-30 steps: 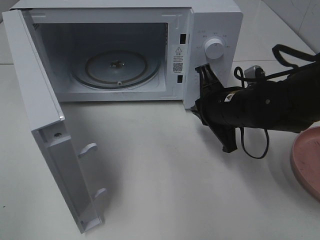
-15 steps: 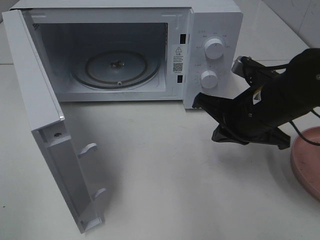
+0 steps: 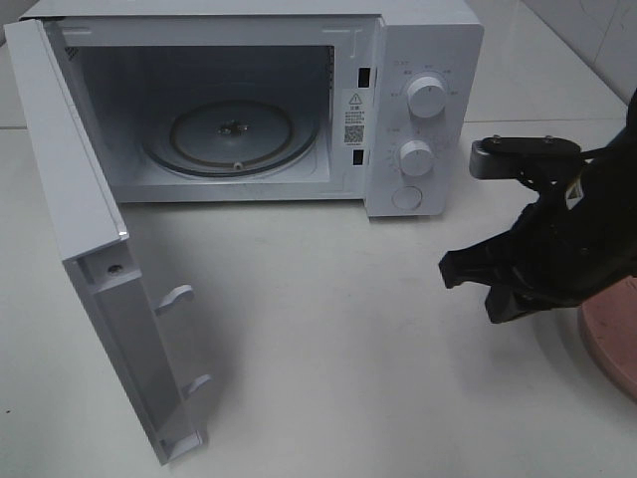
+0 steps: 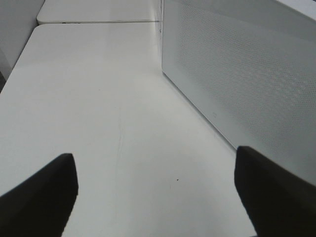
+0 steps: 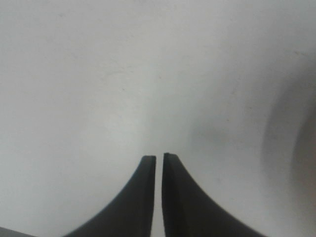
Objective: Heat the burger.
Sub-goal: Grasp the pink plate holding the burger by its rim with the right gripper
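The burger is in none of the views. One pink plate [image 3: 612, 337] lies at the right edge of the counter [image 3: 328, 358], partly hidden by the right arm. The right gripper [image 5: 159, 157] hovers over bare counter, its two fingers nearly pressed together with a thin slit between, pinching nothing. One microwave [image 3: 428, 40] stands with its door [image 3: 60, 169] swung wide open, showing one glass turntable [image 3: 234, 129], and it has two knobs [image 3: 427, 97]. The left gripper [image 4: 154, 155] is spread wide and holds nothing, beside the microwave's perforated wall.
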You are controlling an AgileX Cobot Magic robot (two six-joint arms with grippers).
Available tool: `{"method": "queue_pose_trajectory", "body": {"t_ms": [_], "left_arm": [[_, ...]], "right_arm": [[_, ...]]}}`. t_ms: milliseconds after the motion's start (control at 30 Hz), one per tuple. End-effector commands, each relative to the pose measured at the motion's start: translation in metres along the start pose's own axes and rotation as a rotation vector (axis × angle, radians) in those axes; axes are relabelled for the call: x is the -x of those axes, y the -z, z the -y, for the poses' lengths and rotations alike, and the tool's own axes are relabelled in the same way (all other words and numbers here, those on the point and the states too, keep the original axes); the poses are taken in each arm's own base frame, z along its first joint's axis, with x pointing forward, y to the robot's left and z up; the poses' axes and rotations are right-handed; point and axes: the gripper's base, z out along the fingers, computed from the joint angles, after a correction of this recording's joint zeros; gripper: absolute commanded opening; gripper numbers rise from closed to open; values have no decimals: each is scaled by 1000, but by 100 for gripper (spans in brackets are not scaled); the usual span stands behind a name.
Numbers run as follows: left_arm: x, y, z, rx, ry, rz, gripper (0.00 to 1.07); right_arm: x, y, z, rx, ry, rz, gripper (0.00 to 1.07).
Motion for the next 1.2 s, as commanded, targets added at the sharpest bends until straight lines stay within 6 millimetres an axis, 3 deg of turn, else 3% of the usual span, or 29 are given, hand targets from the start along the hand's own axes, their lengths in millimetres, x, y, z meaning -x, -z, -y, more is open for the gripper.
{"method": "queue_pose_trajectory", "body": {"t_ms": [33, 267, 333, 367, 400, 433, 467, 500, 533, 567, 600, 633, 667, 867, 1200], "left_arm": [[-2, 3, 0, 2, -1, 31, 82], [-2, 3, 0, 2, -1, 31, 82], [-2, 3, 0, 2, -1, 31, 82], [-2, 3, 0, 2, -1, 31, 82], [-2, 3, 0, 2, -1, 31, 82], [-2, 3, 0, 2, -1, 31, 82], [-2, 3, 0, 2, -1, 31, 82], [-2, 3, 0, 2, -1, 31, 82], [-2, 3, 0, 2, -1, 31, 82], [-2, 3, 0, 2, -1, 31, 82], [-2, 3, 0, 2, -1, 31, 82], [-2, 3, 0, 2, -1, 31, 82], [-2, 3, 0, 2, -1, 31, 82], [-2, 3, 0, 2, -1, 31, 82], [-2, 3, 0, 2, -1, 31, 82]], "right_arm": [[-4, 10, 20, -31, 17, -58, 10], [-6, 18, 48, -57, -20, -96, 19], [-4, 22, 58, -70, -35, -113, 29], [-4, 22, 58, -70, -35, -113, 29], [0, 27, 63, -81, -45, -108, 41], [0, 27, 63, -81, -45, -108, 41], [5, 32, 68, -103, -28, -98, 57], [8, 34, 70, -114, -14, -91, 65], [8, 34, 70, -114, -14, -91, 65], [11, 38, 71, -128, 0, -80, 83], [11, 38, 71, -128, 0, -80, 83], [14, 40, 72, -138, 21, -71, 98], [15, 39, 72, -138, 32, -72, 102], [15, 29, 74, -148, 45, -115, 102], [18, -16, 82, -178, 35, -243, 98]]}}
